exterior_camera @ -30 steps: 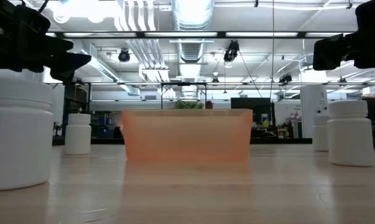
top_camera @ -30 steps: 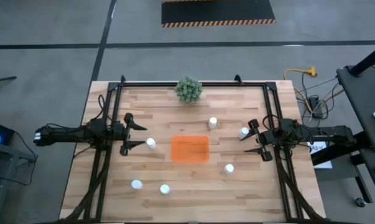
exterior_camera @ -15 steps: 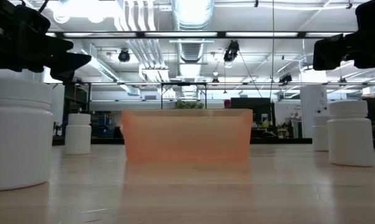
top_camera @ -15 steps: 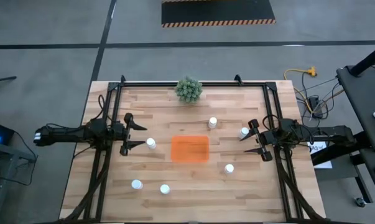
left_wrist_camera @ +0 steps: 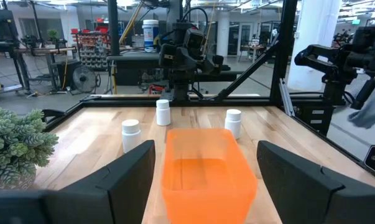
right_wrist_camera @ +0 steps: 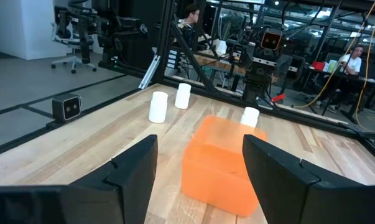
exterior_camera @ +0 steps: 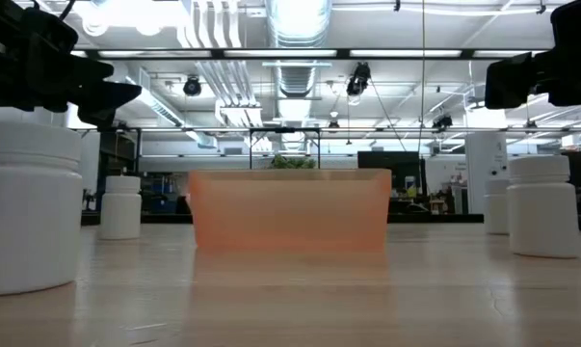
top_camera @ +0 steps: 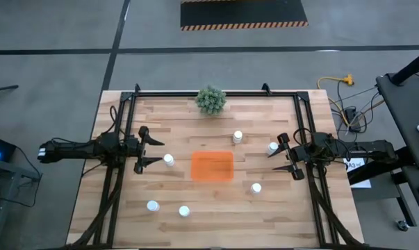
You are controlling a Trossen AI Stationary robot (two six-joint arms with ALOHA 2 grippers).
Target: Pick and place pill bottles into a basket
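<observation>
While both claws hang wide and empty, the left claw (top_camera: 144, 146) sits just beside an upright pill bottle (top_camera: 169, 160), which stands between it and the orange basket (top_camera: 212, 166); the right claw (top_camera: 287, 155) waits opposite.

Basket (top_camera: 212, 166) at the tabletop (top_camera: 174, 118) centre, plant (top_camera: 210, 100) at the far edge behind it, six pill bottles (top_camera: 168, 160) scattered around the basket, left claw (top_camera: 144, 146) and right claw (top_camera: 283, 156) flanking it, fingers apart.

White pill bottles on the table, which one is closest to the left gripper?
The small white pill bottle just right of the open left gripper, beside the orange tray; the others stand farther away.
</observation>
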